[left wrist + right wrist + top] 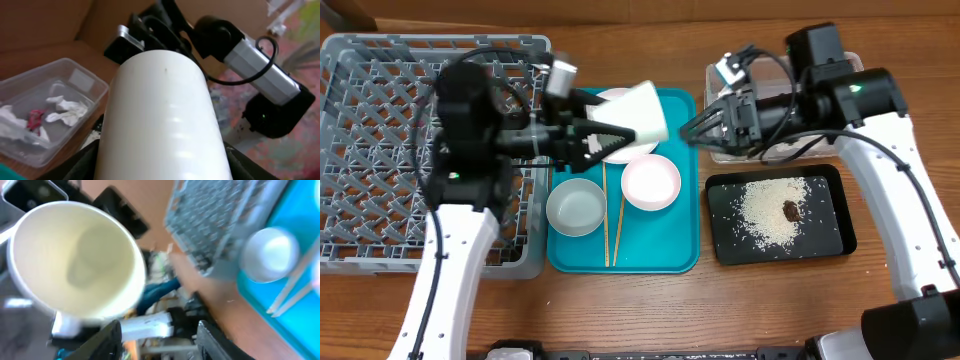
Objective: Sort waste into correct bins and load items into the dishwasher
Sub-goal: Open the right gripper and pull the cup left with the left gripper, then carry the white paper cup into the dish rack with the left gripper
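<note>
Fingers of the left gripper [616,136] are closed on the small white cup [642,112]. They grip it near its base and hold it on its side above the upper end of the teal tray [675,250], mouth turned toward the right of the frame. Just off the cup's rim, the right gripper [692,128] points at it. Its fingers [214,339] are about half open and hold nothing, and its wrist view looks straight into a cup that appears empty.

On the tray lie the round white plate [610,97], partly hidden by the cup, the small white dish [651,183], the grey bowl [575,207] and two wooden chopsticks [610,215]. At upper right the clear tub [75,85] holds crumpled napkins [65,111] and the red wrapper [35,120]. The black tray [825,235] below it carries the rice [765,210] and the brown lump [790,210]. The grey dish rack [380,150] fills the left side, and no dish shows in the part the arm leaves visible.

Sorting looks finished, so the step in hand is probably loading, cup first. Whether a handover to the right gripper is meant cannot be told. The next move calls for swinging the cup left over the rack, turning its mouth down and lowering it between pegs before letting go. The cup's smooth tapered wall could slip in the grip.
</note>
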Tool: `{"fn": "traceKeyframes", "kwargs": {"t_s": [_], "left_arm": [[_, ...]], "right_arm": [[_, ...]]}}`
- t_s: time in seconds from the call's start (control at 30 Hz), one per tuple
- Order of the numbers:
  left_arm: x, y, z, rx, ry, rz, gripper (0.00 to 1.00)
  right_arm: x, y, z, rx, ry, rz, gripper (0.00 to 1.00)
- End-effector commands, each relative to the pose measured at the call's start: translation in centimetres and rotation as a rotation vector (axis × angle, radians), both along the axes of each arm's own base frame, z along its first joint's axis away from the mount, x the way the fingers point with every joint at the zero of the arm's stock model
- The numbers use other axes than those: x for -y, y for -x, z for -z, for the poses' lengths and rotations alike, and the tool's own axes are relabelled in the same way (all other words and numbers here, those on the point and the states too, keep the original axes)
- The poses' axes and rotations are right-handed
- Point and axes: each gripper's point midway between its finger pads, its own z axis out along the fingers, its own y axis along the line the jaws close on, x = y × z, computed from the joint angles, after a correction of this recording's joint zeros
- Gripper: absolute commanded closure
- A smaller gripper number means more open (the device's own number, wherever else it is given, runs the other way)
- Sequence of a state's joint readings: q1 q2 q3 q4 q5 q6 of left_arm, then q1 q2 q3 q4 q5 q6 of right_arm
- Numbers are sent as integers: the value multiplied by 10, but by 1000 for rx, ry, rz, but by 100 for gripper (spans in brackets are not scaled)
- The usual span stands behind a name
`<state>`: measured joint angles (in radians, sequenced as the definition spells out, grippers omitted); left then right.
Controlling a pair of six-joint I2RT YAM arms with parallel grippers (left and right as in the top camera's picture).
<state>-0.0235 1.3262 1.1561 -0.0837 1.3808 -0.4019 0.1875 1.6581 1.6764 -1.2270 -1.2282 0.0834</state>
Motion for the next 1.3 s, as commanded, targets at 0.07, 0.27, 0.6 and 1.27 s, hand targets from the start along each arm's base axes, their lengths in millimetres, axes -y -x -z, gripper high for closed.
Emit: {"fn": "traceKeyframes", "kwargs": {"t_s": [0.07,0.27,0.6,1.27], "left_arm": [[-27,-25,26,-4,-91,-177,46],[-73,-51,93,-208,-355,-506,75],[-189,-25,127,-498,-777,-935,94],[-319,22,184,-939,-1026,-1303,96]], "right_arm": [[52,-36,36,24,254,211,48],[116,-47,72,-52,505,389,48],[223,-33,104,-197,847,611,50],[273,-15,111,-313,924,726,54]]}}
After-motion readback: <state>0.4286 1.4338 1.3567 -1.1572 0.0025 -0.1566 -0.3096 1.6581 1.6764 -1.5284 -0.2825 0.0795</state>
